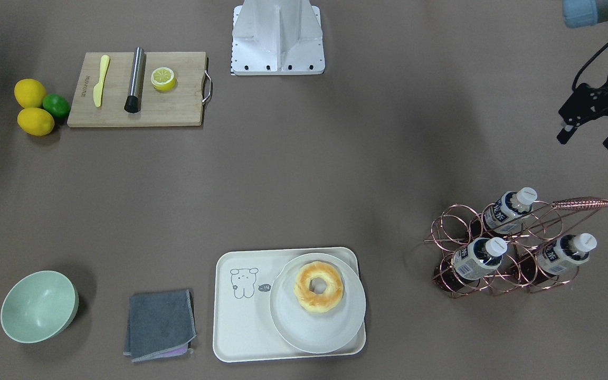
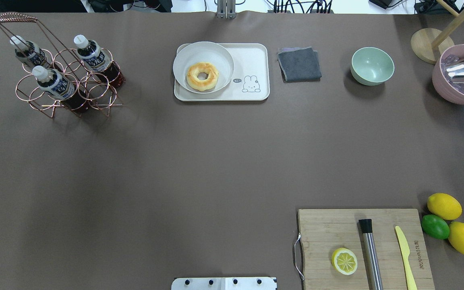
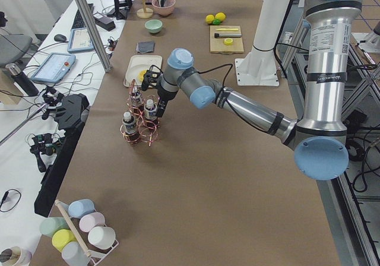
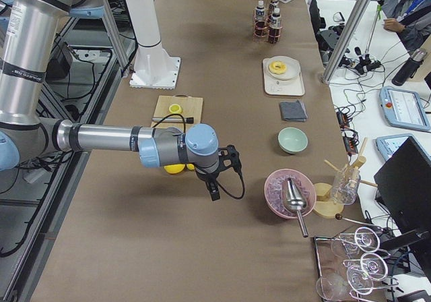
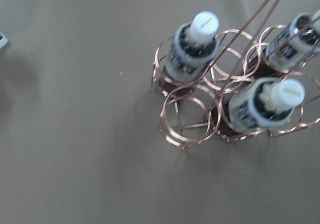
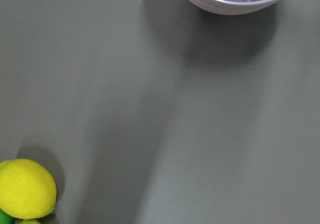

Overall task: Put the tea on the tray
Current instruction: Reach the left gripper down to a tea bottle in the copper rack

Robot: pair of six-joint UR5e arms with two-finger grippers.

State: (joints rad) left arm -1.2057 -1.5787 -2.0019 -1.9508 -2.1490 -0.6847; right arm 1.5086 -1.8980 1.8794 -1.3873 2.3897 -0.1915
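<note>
Three tea bottles stand in a copper wire rack: one, a second and a third, each with a white cap and a dark-blue label. They also show in the overhead view and the left wrist view. The cream tray carries a round white plate with a doughnut. My left gripper is open and empty, apart from the rack on its far side. My right gripper is open and empty.
A wooden cutting board holds a lemon half, a metal muddler and a yellow knife. Lemons and a lime lie beside it. A grey cloth, green bowl and pink ice bowl line the far edge.
</note>
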